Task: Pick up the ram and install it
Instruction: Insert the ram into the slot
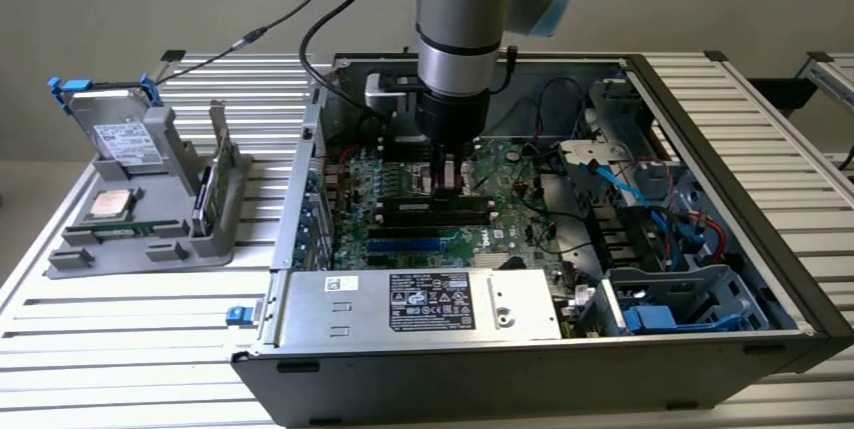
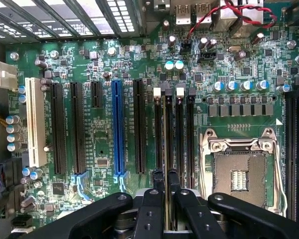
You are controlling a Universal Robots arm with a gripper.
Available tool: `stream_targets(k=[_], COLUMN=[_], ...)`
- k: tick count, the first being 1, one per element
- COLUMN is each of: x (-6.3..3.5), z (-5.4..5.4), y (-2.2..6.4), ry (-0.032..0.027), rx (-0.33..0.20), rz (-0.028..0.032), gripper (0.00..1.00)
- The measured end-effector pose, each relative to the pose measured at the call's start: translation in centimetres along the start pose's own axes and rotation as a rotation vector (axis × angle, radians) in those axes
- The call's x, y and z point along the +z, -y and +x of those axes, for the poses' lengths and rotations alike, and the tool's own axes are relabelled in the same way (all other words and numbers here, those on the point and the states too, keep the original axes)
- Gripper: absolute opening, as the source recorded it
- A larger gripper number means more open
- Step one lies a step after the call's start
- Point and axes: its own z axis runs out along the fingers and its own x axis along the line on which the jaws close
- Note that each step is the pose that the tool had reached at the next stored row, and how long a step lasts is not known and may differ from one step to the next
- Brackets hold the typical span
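I work over a slatted metal surface (image 1: 134, 349) that carries an open computer case (image 1: 747, 139) lying on its side. My arm (image 1: 465, 9) comes straight down into the case from above. Along the case's near edge sits a silver power box (image 1: 414, 304) with a dark label, and behind it lies the green main board (image 1: 521, 189), which the wrist view (image 2: 104, 144) shows from directly overhead.

On the exterior view's left, outside the case, a grey holder (image 1: 147, 239) stands on the surface. A boxy drive (image 1: 127, 139) with a white label leans in it, and a square silver chip (image 1: 110, 204) lies in front of the drive.

On the board, the empty processor socket (image 2: 239, 169) with its metal frame sits beside a group of four memory slots (image 2: 180, 129). On the other side of that group run long black card slots and one blue slot (image 2: 117, 129).

The ram (image 1: 430, 207) stands on edge along one of the memory slots, near the middle of the board. From the wrist it is a thin dark strip (image 2: 168, 129) running away from my fingertips. My gripper (image 1: 447, 187) is directly over it, at about mid-length (image 2: 166, 174). The fingers (image 2: 158, 181) are drawn narrow, pinching the ram's top edge between them.
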Motion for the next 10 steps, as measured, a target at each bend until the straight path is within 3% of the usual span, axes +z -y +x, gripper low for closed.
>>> stream_targets(k=[3,10], x=[0.00,-0.01], z=[0.00,-0.01], y=[0.07,0.29], ry=[-0.0052,-0.0072], rx=[0.000,0.000], rz=[-0.0024,-0.0023], gripper=[0.14,0.14])
